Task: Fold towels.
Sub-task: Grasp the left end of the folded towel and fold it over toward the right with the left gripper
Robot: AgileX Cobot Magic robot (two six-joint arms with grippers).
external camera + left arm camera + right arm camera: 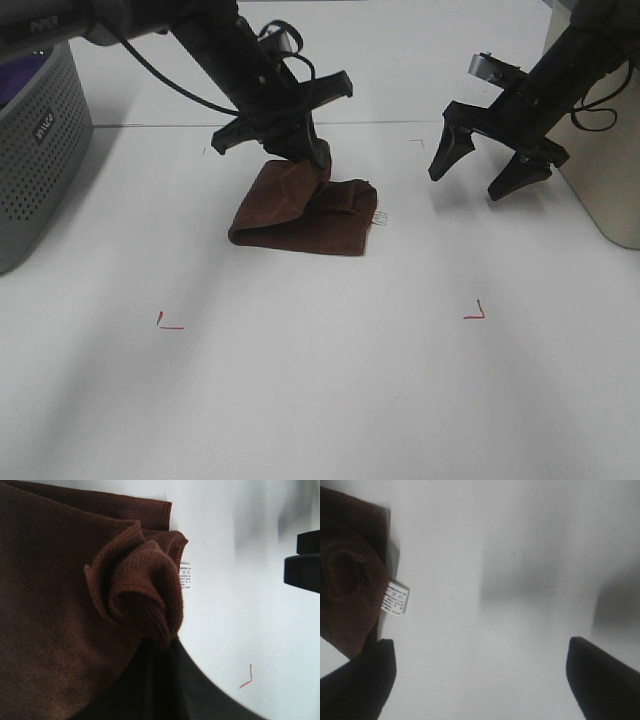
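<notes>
The dark reddish-brown towel (300, 212) lies partly folded on the white table, its small white tag (380, 217) sticking out at the right edge. My left gripper (312, 160) is shut on a bunched fold of the towel (142, 587) and holds that part lifted above the rest. The tag also shows in the left wrist view (185, 575) and the right wrist view (395, 598). My right gripper (485, 168) is open and empty, hovering above the table to the right of the towel (350, 580).
A grey perforated basket (35, 150) with a purple cloth (20, 78) stands at the left edge. A beige box (605, 170) stands at the right edge. Red corner marks (170, 322) (476, 313) lie on the table in front.
</notes>
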